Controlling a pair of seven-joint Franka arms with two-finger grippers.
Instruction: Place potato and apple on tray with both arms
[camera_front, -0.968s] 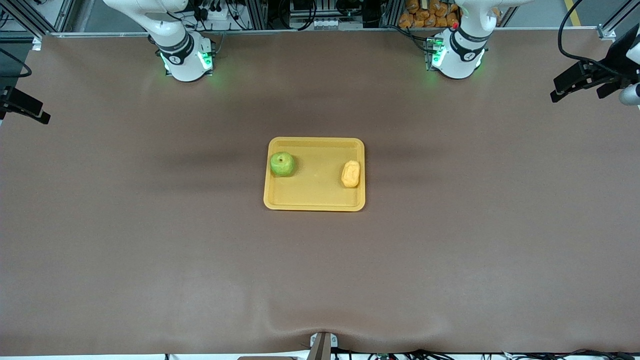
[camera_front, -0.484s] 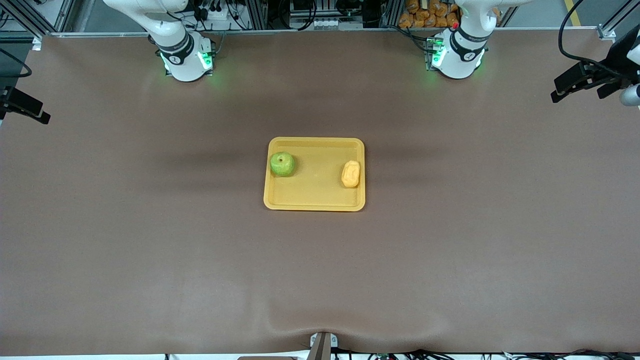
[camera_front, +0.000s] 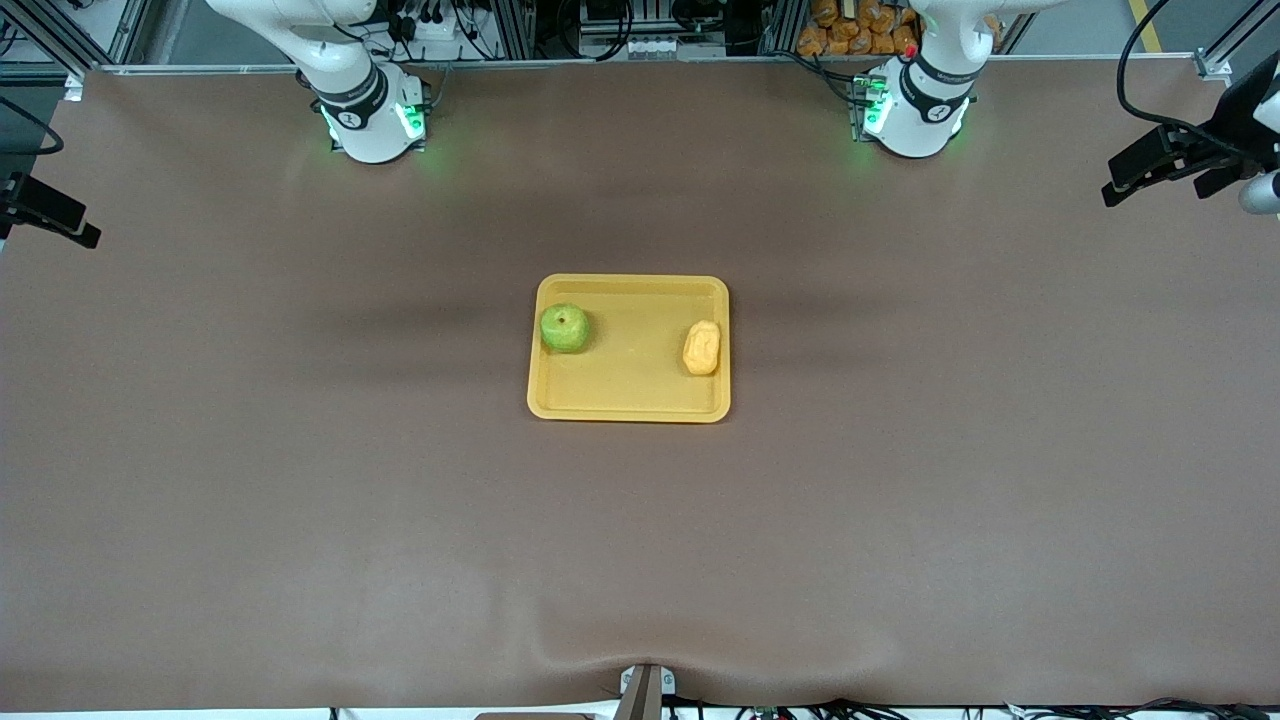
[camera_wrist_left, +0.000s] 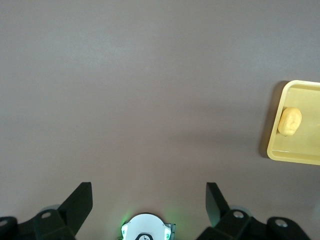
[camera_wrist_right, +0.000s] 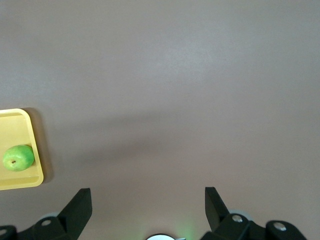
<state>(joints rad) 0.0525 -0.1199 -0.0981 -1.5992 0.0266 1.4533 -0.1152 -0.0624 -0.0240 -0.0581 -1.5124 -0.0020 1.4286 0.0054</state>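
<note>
The yellow-orange tray (camera_front: 630, 412) lies at the middle of the table. The green apple (camera_front: 564, 328) sits on it at the right arm's end, and the yellow potato (camera_front: 701, 348) sits on it at the left arm's end. Both hands are at the side edges of the front view, which also shows the arm bases. My left gripper (camera_wrist_left: 149, 200) is open and empty, high over bare table above its own base, with the tray (camera_wrist_left: 295, 152) and potato (camera_wrist_left: 290, 121) far off. My right gripper (camera_wrist_right: 147, 202) is open and empty, high over bare table, with the tray (camera_wrist_right: 20, 182) and apple (camera_wrist_right: 18, 157) far off.
The right arm's base (camera_front: 368, 120) and the left arm's base (camera_front: 915, 110) stand at the table's edge farthest from the front camera. The black grippers (camera_front: 1180, 160) (camera_front: 45, 210) reach in at both ends of the table. Brown table surface surrounds the tray.
</note>
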